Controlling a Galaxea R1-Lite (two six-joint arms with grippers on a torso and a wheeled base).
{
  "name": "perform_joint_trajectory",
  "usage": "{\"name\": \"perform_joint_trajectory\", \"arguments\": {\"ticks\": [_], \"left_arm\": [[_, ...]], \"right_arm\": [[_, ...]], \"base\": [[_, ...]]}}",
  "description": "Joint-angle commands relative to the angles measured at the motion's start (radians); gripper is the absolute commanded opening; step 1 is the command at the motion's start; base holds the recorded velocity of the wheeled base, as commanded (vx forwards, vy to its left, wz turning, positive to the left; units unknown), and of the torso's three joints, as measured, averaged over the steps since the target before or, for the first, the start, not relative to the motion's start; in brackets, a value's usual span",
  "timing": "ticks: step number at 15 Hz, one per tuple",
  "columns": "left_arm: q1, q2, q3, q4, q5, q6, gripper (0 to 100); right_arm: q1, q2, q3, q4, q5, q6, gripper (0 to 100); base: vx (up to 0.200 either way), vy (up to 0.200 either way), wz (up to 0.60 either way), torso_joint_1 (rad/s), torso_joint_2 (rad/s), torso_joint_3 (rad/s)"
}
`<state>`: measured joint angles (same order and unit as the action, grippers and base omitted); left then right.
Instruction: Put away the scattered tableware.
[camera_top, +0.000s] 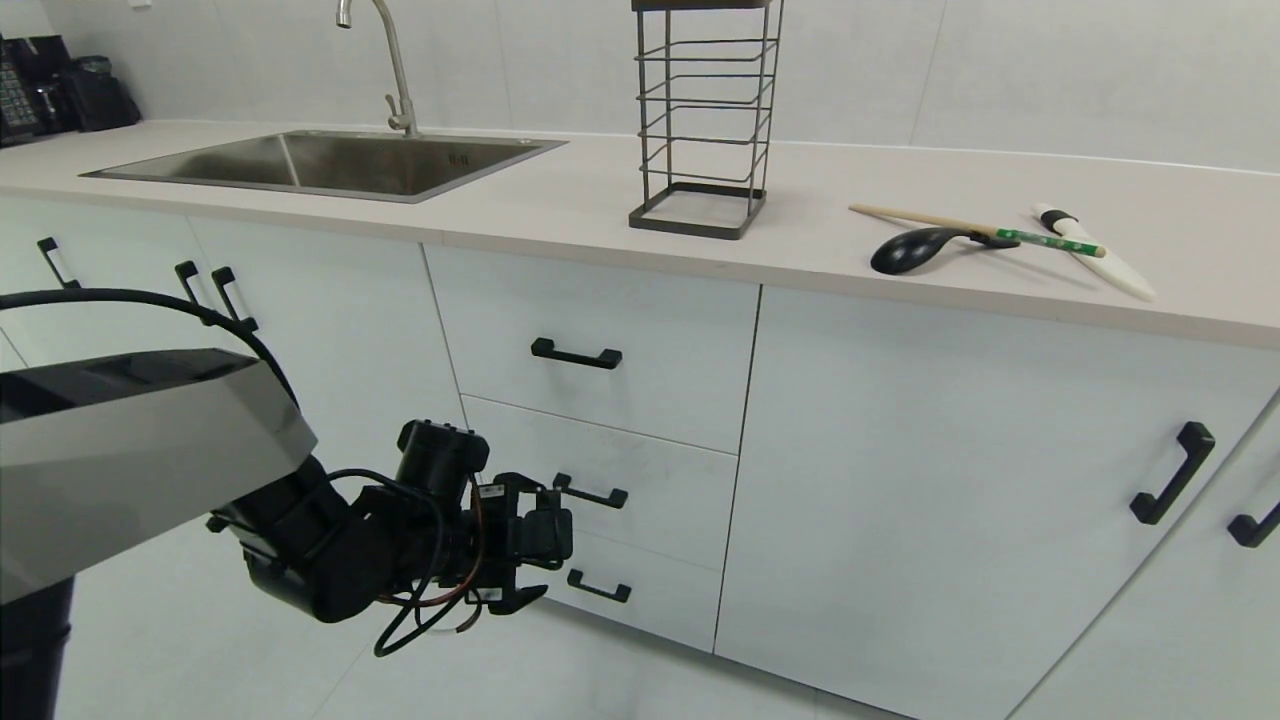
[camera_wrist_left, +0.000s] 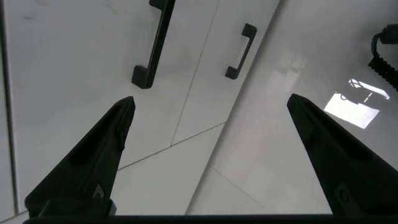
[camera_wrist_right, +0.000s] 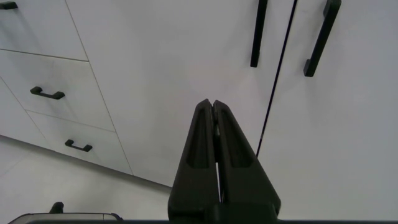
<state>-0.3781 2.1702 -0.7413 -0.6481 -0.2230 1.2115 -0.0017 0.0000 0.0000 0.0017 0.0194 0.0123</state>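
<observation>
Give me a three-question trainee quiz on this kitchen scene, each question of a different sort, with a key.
1. Multiple choice. Where does the black spoon lie?
A. in the sink
B. on the counter, to the robot's right of the wire rack
C. inside a drawer
2. True or false: the left gripper holds the black spoon.
3. Fill in the gap: the right gripper, facing the cabinet doors, is ____ (open or shut).

Key
1. B
2. False: it is open and empty, low in front of the drawers.
3. shut
</observation>
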Motion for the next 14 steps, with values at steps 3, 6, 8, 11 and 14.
{"name": "perform_joint_trajectory", "arguments": {"ticks": [3,6,8,11,14], "left_arm": [[-0.002,0.103,-0.087,-0.005,-0.001,0.0,100],[-0.016,0.174,-0.164,-0.016,-0.003,0.006,100],[-0.019,0.206,-0.216,-0.015,-0.007,0.034,100],[-0.027,0.284,-0.291,-0.013,-0.01,0.042,100],[-0.028,0.327,-0.326,-0.013,-0.013,0.045,100]], "right_arm": [[0.0,0.002,0.0,0.0,0.001,0.0,0],[0.0,0.002,0.0,0.0,0.001,0.0,0],[0.0,0.002,0.0,0.0,0.001,0.0,0],[0.0,0.002,0.0,0.0,0.001,0.0,0],[0.0,0.002,0.0,0.0,0.001,0.0,0]], "base": [[0.0,0.0,0.0,0.0,0.0,0.0],[0.0,0.0,0.0,0.0,0.0,0.0],[0.0,0.0,0.0,0.0,0.0,0.0],[0.0,0.0,0.0,0.0,0.0,0.0],[0.0,0.0,0.0,0.0,0.0,0.0]]}}
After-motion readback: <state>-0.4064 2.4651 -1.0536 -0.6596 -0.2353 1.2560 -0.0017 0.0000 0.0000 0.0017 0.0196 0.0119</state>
